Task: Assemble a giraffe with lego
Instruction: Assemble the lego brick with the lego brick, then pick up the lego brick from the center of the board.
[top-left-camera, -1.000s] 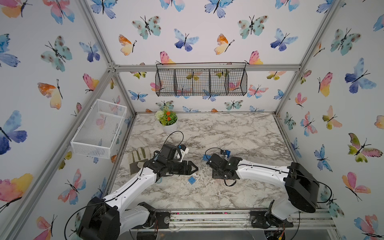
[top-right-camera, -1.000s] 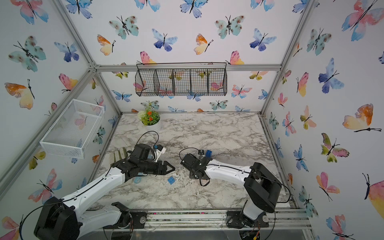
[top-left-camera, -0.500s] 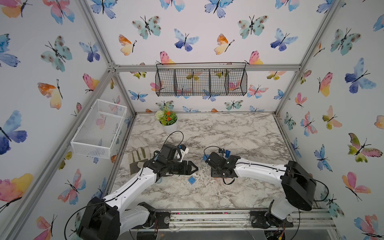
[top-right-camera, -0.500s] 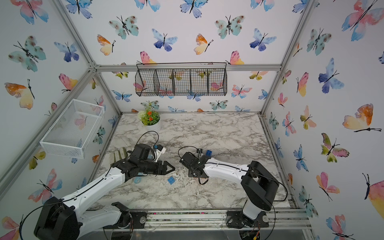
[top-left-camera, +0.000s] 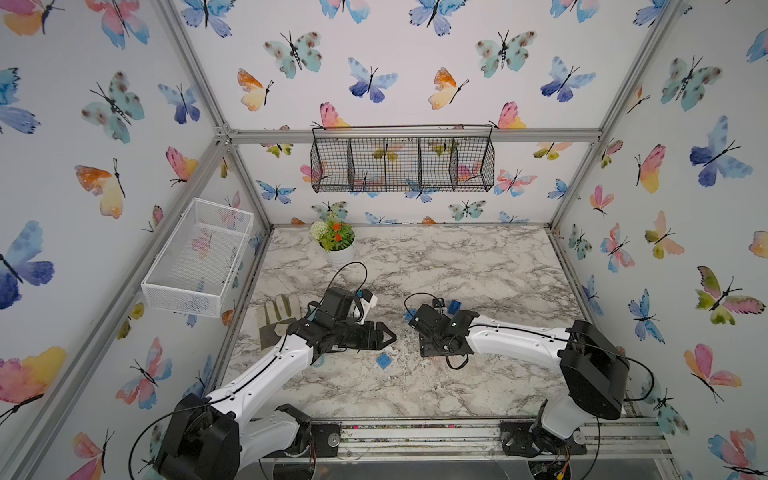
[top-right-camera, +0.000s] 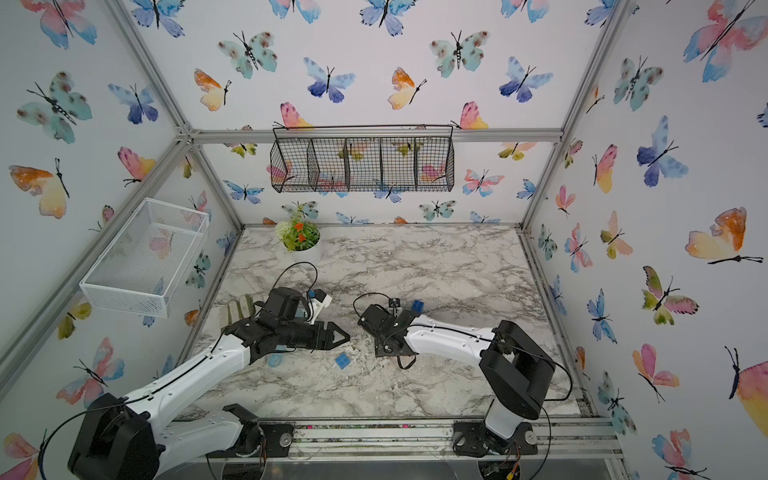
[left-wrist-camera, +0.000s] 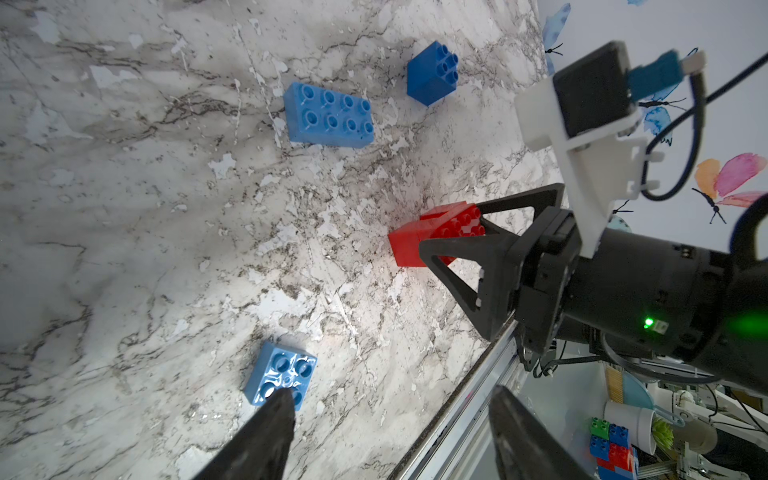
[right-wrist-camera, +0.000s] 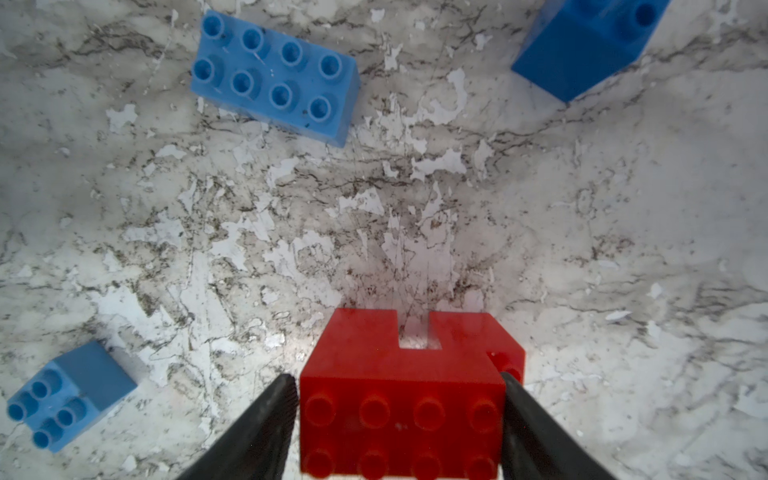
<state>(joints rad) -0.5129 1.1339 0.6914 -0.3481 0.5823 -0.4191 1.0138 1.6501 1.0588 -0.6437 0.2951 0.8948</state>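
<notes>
Right fingers (right-wrist-camera: 266, 419): black, standing close against the two sides of the red arch-shaped body of joined studded plastic bricks (right-wrist-camera: 407, 399); whether they press it or sit a hair clear, I cannot tell.
Right gripper (right-wrist-camera: 395, 378): low over the marble-patterned tabletop (top-left-camera: 457, 266); the red body's studs face its wrist camera and the notch points away.
Left fingers (left-wrist-camera: 266, 432): spread wide, nothing between them.
Left gripper (left-wrist-camera: 392, 395): hovers near the right gripper, with its tips pointing toward it in both top views.
Red body, place: at the right gripper, around the middle of the tabletop.
Pale blue oblong eight-stud brick (right-wrist-camera: 274, 75): loose on the tabletop beyond the red body, apart from it.
Dark blue square brick (right-wrist-camera: 582, 50): loose, near the oblong brick, not touching it.
Pale blue square four-stud brick (top-left-camera: 383, 361): alone on the tabletop, near the left gripper's tips.
Grey-green work glove (top-left-camera: 276, 311): flat by the tabletop's left edge.
</notes>
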